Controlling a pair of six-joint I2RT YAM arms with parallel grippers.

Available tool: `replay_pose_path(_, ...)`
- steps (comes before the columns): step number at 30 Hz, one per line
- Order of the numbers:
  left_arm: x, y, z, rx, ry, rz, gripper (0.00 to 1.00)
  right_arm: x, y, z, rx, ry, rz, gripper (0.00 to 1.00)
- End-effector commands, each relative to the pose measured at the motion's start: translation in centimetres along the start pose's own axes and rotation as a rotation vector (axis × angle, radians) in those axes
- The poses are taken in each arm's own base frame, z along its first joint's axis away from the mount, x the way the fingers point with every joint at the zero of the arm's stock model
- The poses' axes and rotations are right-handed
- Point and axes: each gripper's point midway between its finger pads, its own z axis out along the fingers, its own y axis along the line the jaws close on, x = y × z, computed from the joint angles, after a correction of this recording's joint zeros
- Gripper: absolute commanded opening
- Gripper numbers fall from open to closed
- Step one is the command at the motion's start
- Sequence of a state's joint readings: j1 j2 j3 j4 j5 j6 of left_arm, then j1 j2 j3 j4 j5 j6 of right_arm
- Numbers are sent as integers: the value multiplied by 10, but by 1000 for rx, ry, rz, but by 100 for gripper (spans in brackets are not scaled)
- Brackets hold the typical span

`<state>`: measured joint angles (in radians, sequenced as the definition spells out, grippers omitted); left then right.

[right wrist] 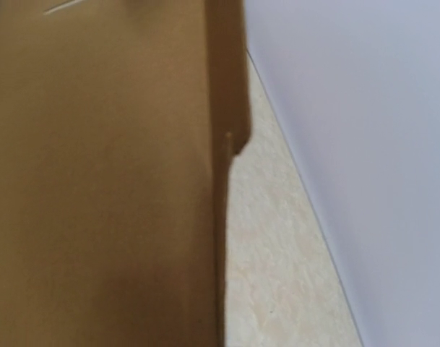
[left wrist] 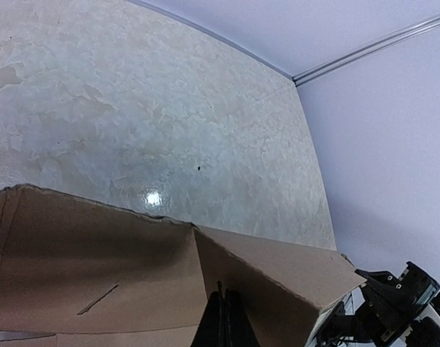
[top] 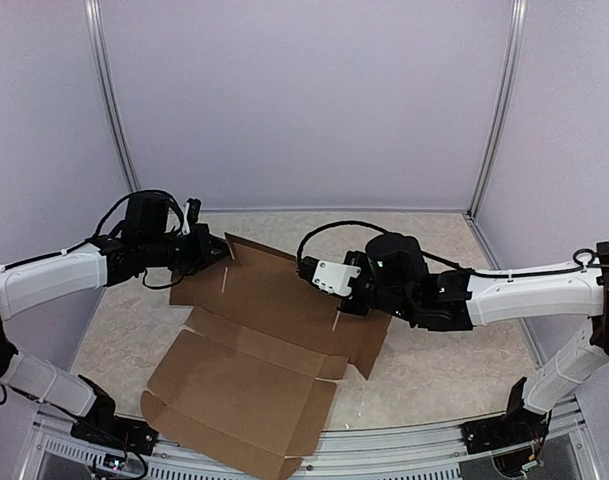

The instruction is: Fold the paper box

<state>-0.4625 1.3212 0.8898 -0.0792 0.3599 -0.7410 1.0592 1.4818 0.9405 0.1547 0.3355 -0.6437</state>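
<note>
- Sprawling mostly unfolded on the table [top: 434,240], the paper box [top: 264,340] has its near panels by the arm bases and its far panel tilted up.
- left gripper [top: 216,250]: jaws pressed together at the box's far-left corner, tips against the cardboard; can't tell if anything is pinched.
- right gripper [top: 349,303]: jaws closed, at the box's right edge; the right wrist view is blurred cardboard, with some table and wall beside it.

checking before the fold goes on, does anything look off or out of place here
The paper box lies skewed on the table, and its near flap hangs past the table's front edge over the rail. No tears or spills show.
</note>
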Motion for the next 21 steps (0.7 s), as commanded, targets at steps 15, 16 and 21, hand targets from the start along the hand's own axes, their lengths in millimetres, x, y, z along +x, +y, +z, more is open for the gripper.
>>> replay_pose_path(15,-24,-18,33,127,-64,-39,0,-7,45,1,-136,-27,14,0)
replay_pose_path(16,-24,-17,35,126,-60,-41,0,-6,45,2,-133,-21,14,0)
replay_pose_path(21,-17,6,31,55,-40,-43,0,8,33,13,-72,52,-2,0)
